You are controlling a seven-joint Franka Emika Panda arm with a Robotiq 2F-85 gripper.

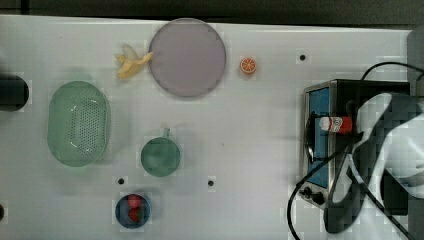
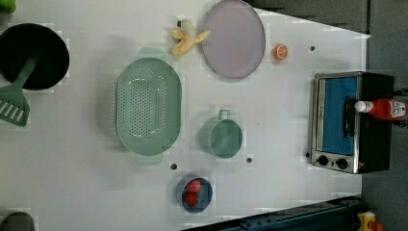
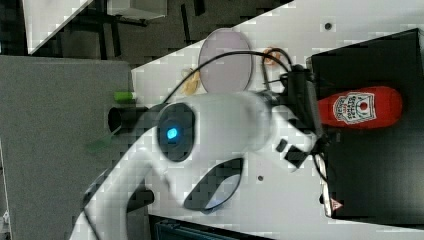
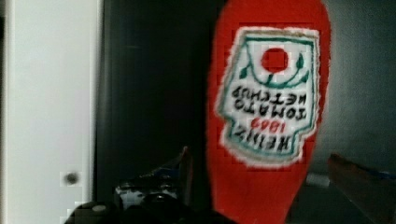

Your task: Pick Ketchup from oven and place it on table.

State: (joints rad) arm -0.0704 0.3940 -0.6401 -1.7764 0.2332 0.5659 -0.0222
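Lying on its side atop the black oven (image 2: 373,139), the Ketchup (image 2: 385,109) is recorded at the right edge of the left view, its white cap pointing toward the glass door side. The gripper (image 4: 261,186) is seen in the wrist view spread wide, one finger on either side of the bottle's lower body, nothing yet clamped. The white arm (image 3: 200,145) is seen across the centre of the right view. On the table (image 1: 250,125), in the top view: lilac plate (image 1: 187,56) upper centre, banana (image 1: 131,62) beside it, orange slice (image 1: 248,65), green colander (image 1: 79,123) at left, green cup (image 1: 160,156) centre, blue bowl (image 1: 133,210) with strawberries below.
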